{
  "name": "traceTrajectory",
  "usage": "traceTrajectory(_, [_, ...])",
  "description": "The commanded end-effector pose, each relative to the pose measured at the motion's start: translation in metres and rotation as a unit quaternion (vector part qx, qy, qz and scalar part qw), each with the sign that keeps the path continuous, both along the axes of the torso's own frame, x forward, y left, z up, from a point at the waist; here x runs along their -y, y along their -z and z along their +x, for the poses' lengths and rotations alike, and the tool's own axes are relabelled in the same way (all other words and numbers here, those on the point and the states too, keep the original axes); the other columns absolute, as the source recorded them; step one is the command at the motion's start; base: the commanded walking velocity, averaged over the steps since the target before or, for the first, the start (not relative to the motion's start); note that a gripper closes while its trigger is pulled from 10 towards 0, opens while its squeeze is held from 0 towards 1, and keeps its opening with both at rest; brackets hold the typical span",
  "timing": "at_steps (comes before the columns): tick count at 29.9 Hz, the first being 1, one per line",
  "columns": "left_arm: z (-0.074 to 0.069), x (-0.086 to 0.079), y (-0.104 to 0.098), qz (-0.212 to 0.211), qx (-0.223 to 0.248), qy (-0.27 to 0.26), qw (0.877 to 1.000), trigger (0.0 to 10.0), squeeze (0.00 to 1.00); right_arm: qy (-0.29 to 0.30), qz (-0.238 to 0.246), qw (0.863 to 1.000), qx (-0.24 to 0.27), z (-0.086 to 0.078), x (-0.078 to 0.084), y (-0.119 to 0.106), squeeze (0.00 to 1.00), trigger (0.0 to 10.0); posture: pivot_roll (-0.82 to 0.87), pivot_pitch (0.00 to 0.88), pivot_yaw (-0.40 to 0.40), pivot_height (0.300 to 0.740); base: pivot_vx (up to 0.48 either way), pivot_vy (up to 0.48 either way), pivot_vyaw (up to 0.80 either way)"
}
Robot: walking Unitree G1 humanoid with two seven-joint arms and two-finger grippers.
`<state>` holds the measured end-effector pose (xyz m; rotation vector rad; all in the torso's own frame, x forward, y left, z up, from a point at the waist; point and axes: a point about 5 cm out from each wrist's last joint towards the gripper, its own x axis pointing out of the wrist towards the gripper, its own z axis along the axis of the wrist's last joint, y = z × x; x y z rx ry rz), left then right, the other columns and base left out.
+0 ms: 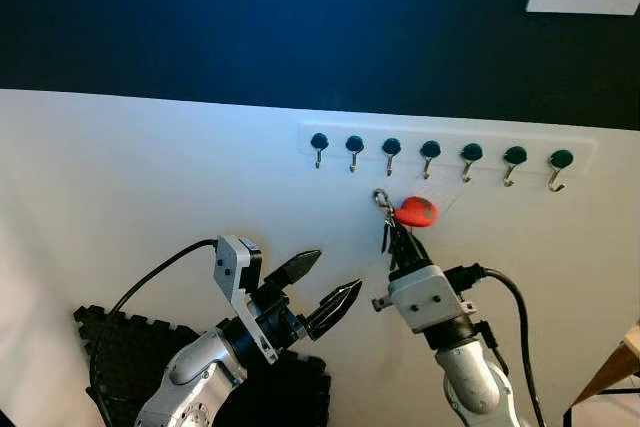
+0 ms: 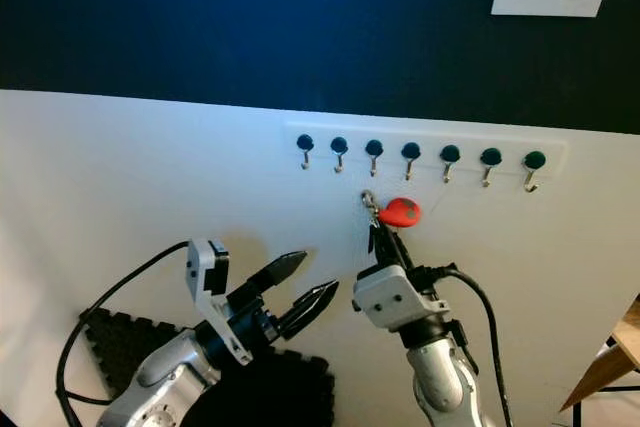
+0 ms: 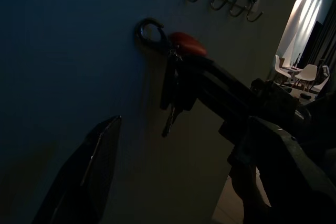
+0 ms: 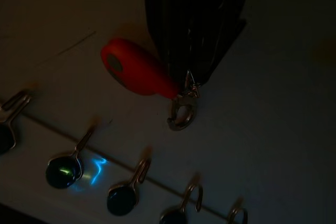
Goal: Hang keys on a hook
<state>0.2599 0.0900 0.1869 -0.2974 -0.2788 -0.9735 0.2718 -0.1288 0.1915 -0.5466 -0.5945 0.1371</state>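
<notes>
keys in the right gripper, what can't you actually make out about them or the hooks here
- Keys: in the eye views, tucked between the right gripper fingers and too small to count; a dark silhouette in the left wrist view.
- Clasp: whether it touches the wall cannot be told from any view.
- Hook rail: right wrist view cuts it at the frame edge.
- Red fob: markings too small to read.

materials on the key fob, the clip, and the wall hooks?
Red fob: likely smooth plastic, uniform glossy red with a small dark inset.
Clip: looks like metal, silver-grey with glints, held up by the right gripper.
Hooks: thin wire-like metal, pale and shiny, each under a dark round cap, probably plastic or painted.
</notes>
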Motion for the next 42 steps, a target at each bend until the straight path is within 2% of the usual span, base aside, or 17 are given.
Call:
traceTrajectory(1, [0.0, -0.001, -0.006, 0.008, 0.012, 0.004, 1.0, 10.0, 0.0, -0.003, 0.0, 1.0, -0.005, -0.001, -0.001, 0.002, 0.0, 10.0, 0.04, 0.037, 0.022, 0.74, 0.0, 0.0, 0.0])
traceTrajectory(5, [-0.001, -0.002, -0.006, 0.007, 0.012, 0.003, 1.0, 10.0, 0.0, -0.009, 0.004, 1.0, 0.006, -0.003, -0.003, 0.0, 0.0, 10.0, 0.04, 0.038, 0.023, 0.74, 0.0, 0.0, 0.0])
traceTrajectory(8, [0.0, -0.002, -0.007, 0.006, 0.013, 0.002, 1.0, 10.0, 0.0, -0.021, 0.006, 0.999, 0.029, -0.006, -0.005, -0.007, 0.0, 10.0, 0.04, 0.038, 0.023, 0.74, 0.0, 0.0, 0.0])
traceTrajectory(9, [0.0, -0.002, -0.007, 0.007, 0.013, 0.002, 1.0, 10.0, 0.0, -0.031, 0.004, 0.998, 0.054, -0.009, -0.008, -0.014, 0.0, 10.0, 0.04, 0.04, 0.023, 0.74, 0.0, 0.0, 0.0])
traceTrajectory(16, [0.0, -0.001, -0.007, 0.008, 0.013, 0.004, 1.0, 10.0, 0.0, -0.04, 0.011, 0.994, 0.104, -0.016, -0.011, -0.028, 0.0, 10.0, 0.04, 0.039, 0.024, 0.74, 0.0, 0.0, 0.0])
traceTrajectory(35, [0.001, 0.0, -0.008, 0.009, 0.015, 0.005, 1.0, 10.0, 0.0, -0.028, 0.021, 0.99, 0.134, -0.017, -0.006, -0.039, 0.0, 10.0, 0.04, 0.038, 0.026, 0.74, 0.0, 0.0, 0.0])
traceTrajectory(38, [0.001, -0.001, -0.008, 0.008, 0.016, 0.005, 1.0, 10.0, 0.0, -0.006, 0.034, 0.99, 0.137, -0.016, -0.001, -0.041, 0.0, 10.0, 0.04, 0.041, 0.028, 0.74, 0.0, 0.0, 0.0])
traceTrajectory(39, [0.0, 0.0, -0.008, 0.008, 0.015, 0.006, 1.0, 10.0, 0.0, 0.011, 0.048, 0.991, 0.126, -0.014, 0.005, -0.038, 0.0, 10.0, 0.04, 0.042, 0.029, 0.74, 0.0, 0.0, 0.0])
traceTrajectory(42, [0.0, 0.0, -0.007, 0.009, 0.014, 0.007, 1.0, 10.0, 0.0, 0.019, 0.059, 0.992, 0.114, -0.012, 0.009, -0.034, 0.0, 10.0, 0.04, 0.043, 0.029, 0.74, 0.0, 0.0, 0.0])
